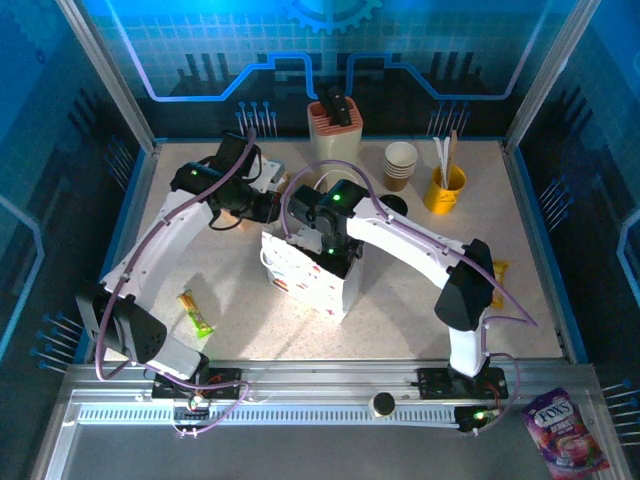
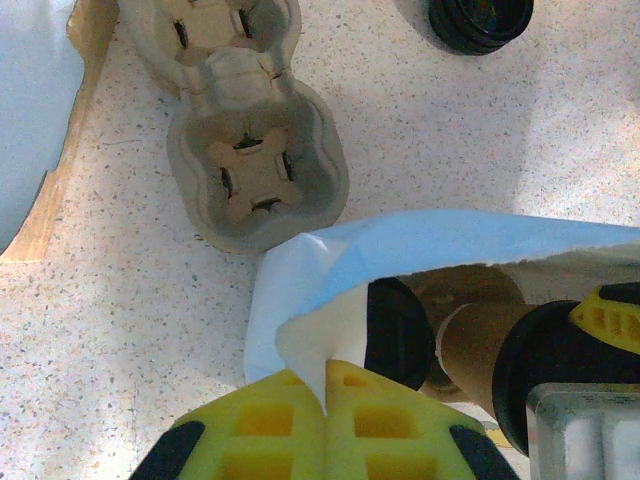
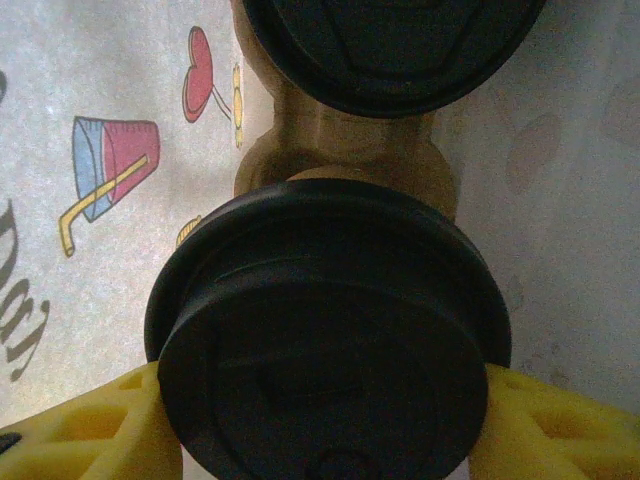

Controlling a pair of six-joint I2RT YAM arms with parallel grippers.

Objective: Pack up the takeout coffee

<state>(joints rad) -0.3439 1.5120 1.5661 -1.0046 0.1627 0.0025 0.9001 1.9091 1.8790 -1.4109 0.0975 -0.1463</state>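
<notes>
Left hand [image 2: 325, 400]: clenched on the top rim of the paper bag [image 2: 420, 235], with a fold of white paper pinched between its 2 yellow fingers [image 2: 380, 425].
Paper bag: stands on the speckled bench [image 2: 120, 330] with its mouth open, starting at the left hand's fingertips and spreading away to their right.
Right hand [image 3: 320, 390]: reaches down into the bag mouth and is grasping the held coffee cup [image 3: 330, 340], with 1 yellow finger [image 3: 90, 430] against each side of the black lid.
Held coffee cup: inside the bag, between the right hand's fingers, its lid facing back toward the wrist.
2nd coffee cup [image 3: 390, 40]: inside the bag, just beyond the held one. Tan paper shows between the 2 lids. From the left hand it lies just past the pinched rim [image 2: 395, 335].
Bag wall [image 3: 110, 250]: left of the right hand, printed with a heart and a drink with a straw.
Cup carrier [image 2: 255, 170]: grey pulp, on the bench just beyond the bag from the left hand, wells facing up.
Loose lids [image 2: 480, 20]: a black pile farther beyond the left hand, off to its right.
Nested cups [image 1: 400, 165]: a tan stack well beyond the right hand.
Yellow cup [image 1: 445, 190]: beside the nested cups, with sticks standing in it.
Snack bar [image 1: 197, 313]: on the bench, well behind the left hand, toward the arm bases.
</notes>
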